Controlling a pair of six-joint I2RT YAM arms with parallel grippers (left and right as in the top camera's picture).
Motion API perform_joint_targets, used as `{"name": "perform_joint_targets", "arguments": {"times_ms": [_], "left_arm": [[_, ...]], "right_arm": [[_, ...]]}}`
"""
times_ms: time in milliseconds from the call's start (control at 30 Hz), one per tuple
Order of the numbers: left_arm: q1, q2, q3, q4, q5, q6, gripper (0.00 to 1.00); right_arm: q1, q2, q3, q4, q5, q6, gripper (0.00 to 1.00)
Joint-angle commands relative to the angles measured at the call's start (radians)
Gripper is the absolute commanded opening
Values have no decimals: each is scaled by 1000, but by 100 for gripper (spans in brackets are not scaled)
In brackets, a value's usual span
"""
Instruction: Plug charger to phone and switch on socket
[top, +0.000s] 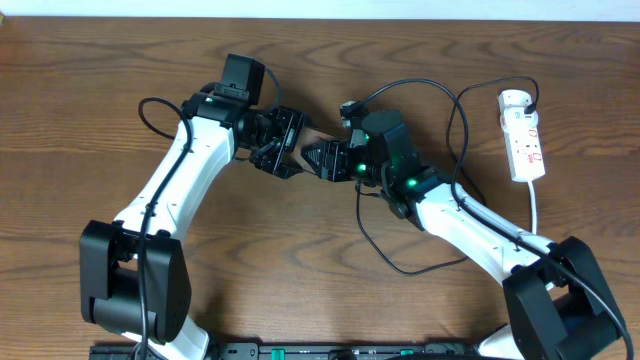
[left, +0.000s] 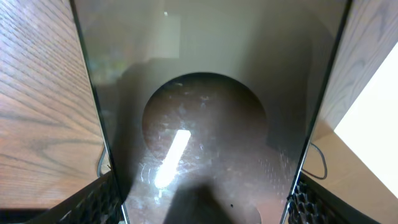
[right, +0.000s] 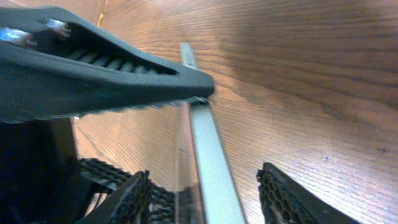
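**A:** Overhead first, quick. Where is everything?

**B:** Both arms meet mid-table (top: 100, 80). The left gripper (top: 280, 150) and right gripper (top: 325, 158) are nose to nose, almost touching. The socket (top: 526, 140) lies at the far right, well apart from them, with a black plug (top: 518, 100) at its top end. The charger cable (top: 462, 130) leaves that plug, loops left, then drops toward the right arm. I can't pick out its tip from here.

**A:** And the phone?

**B:** It's buried between the two grippers, so I can't make it out from above.

**A:** Left wrist.

**B:** The phone (left: 205, 68) fills the view, its glossy face toward the camera. There's a dark oval (left: 205, 130) in the middle with a bright glare streak across it. The left fingers (left: 93, 202) sit at both lower corners, pressed against the phone's side edges, so they're clamped on it. Wood shows on either side.

**A:** Right wrist.

**B:** Here the phone is edge-on, a pale metal strip running up the middle of the view over the wood. The right fingers (right: 283, 193) are spread wide, one on each side of that edge. The left pad is just beside it and the right pad is clearly apart, so they grip nothing. A ribbed dark finger of the left gripper comes in from the upper left, its tip touching the phone's edge.
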Motion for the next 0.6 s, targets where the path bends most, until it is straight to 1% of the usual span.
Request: {"name": "perform_joint_targets", "arguments": {"times_ms": [0, 133, 333, 433, 567], "left_arm": [[-5, -8, 2, 2, 18, 21, 7], [-4, -8, 2, 2, 18, 21, 7], [-4, -8, 2, 2, 18, 21, 7], [-4, -8, 2, 2, 18, 21, 7], [-4, -8, 2, 2, 18, 21, 7]], "right_arm": [[6, 12, 16, 4, 10, 12, 49], [8, 12, 16, 15, 10, 13, 38], [31, 12, 16, 60, 3, 19, 27], [43, 12, 16, 71, 3, 19, 20], [45, 12, 16, 75, 3, 26, 8]]}}
